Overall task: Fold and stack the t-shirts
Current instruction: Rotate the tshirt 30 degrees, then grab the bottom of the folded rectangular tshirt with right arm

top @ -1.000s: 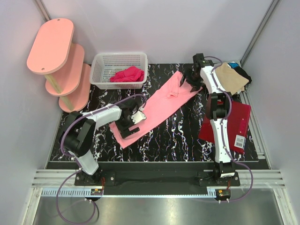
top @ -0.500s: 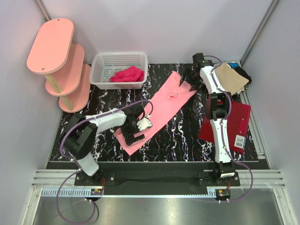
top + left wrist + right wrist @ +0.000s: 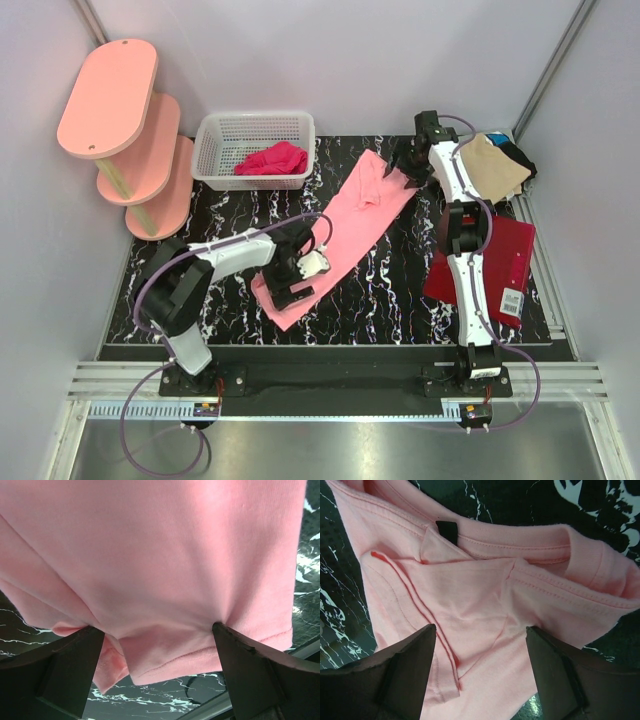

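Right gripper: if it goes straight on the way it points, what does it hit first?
The pink shirt, near its collar: the right gripper points at the folded cloth below the neckline, fingers open. The gap is unclear.

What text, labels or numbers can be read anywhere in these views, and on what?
Nothing is legible.
White tag on the dark red t-shirt: dark marks, too small to read.
Black neck tag on the pink t-shirt: no lettering visible.
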{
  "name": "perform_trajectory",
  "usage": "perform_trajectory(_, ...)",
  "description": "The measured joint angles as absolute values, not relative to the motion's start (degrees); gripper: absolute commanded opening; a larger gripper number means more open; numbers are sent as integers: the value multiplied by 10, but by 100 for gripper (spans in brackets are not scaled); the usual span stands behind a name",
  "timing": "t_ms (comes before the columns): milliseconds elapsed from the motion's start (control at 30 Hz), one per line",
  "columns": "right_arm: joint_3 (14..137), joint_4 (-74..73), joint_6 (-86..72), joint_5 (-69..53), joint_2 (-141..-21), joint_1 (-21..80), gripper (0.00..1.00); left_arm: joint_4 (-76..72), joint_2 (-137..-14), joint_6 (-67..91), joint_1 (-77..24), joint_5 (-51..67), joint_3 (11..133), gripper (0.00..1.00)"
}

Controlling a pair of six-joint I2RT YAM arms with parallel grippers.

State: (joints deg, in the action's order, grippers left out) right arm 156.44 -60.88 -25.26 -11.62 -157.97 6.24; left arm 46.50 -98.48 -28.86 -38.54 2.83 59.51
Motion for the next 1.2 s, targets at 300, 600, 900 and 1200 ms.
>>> perform_trajectory(300, 1564, -575, -252, -115, -1580, 52, 80, 464, -899, -279, -300, 25, 558, 99)
perform_trajectory(600, 1564, -563, -251, -114, -1573, 55, 80, 510, -808, -263, -291, 30, 528, 99)
perform_trajectory(900, 1495, -558, -196, 3, -1397, 166, 84, 517, -707, -251, -74, 65, 645, 99)
perform_trajectory(1200, 1283, -539, -120, 243, -1213, 535, 83, 519, -763, -258, 240, 199, 661, 99)
